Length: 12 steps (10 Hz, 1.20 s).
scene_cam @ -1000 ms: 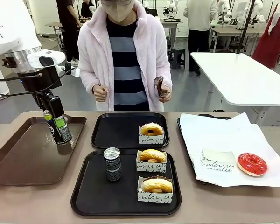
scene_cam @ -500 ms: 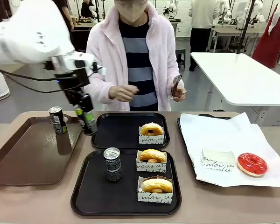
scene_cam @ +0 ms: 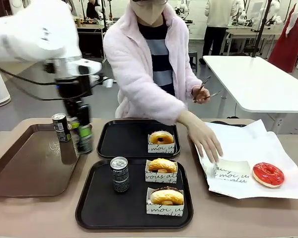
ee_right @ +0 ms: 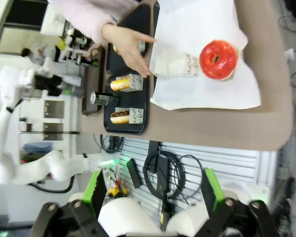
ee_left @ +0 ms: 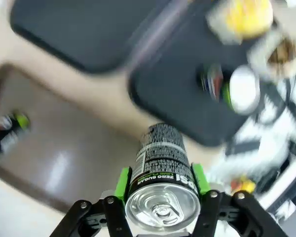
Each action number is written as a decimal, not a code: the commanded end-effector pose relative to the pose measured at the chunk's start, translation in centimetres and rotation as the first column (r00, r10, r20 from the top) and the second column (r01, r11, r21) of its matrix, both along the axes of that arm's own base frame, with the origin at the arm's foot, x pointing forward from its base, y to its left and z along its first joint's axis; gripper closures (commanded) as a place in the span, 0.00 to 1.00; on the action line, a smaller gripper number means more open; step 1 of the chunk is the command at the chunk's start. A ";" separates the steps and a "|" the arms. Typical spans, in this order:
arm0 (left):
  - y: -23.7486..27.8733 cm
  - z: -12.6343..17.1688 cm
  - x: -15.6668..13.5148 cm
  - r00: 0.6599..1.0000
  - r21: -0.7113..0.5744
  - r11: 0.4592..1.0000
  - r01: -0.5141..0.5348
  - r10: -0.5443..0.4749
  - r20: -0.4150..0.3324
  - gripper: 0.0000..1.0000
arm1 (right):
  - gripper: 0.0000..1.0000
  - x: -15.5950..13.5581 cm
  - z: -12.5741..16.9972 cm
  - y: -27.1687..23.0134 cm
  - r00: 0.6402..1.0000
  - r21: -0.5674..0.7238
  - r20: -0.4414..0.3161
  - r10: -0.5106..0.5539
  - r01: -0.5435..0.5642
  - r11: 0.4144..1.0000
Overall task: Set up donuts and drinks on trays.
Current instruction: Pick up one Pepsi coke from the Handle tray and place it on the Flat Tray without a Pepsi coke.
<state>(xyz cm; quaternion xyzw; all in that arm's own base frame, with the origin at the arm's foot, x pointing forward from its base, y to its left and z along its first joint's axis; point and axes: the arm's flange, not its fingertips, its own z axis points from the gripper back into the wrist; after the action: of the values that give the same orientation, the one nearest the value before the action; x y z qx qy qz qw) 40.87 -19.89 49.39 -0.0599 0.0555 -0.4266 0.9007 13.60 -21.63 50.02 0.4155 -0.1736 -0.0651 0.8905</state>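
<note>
Person's arm now reaches right of far tray | left hand grips can left of it | right hand wide

The tan table carries four trays. A brown tray lies under the left gripper and off to its left. Just right of the gripper sit two black ones, the far black tray and the near black tray. A paper-lined tray lies to the right of them.

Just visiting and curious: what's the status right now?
Left jaws shut on can, beside far black tray. Right jaws open. Person's hand over white paper.
</note>
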 end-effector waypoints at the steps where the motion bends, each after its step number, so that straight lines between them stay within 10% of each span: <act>1: 3.7 0.2 -7.0 0.995 0.018 0.995 0.098 -0.098 0.007 0.42 | 0.00 -0.2 -0.1 -0.1 1.000 0.004 0.005 0.002 -0.002 1.000; 12: 4.8 -0.4 -7.7 0.998 0.001 0.999 0.054 -0.054 0.023 0.42 | 0.00 -0.2 -0.1 -0.1 1.000 0.004 0.005 0.002 -0.002 1.000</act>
<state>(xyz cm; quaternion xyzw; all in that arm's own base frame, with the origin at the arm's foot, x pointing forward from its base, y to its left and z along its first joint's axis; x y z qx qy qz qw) 33.22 -15.23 48.55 -0.0529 0.0448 -0.4447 0.8930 13.60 -21.62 50.02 0.4155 -0.1737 -0.0651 0.8905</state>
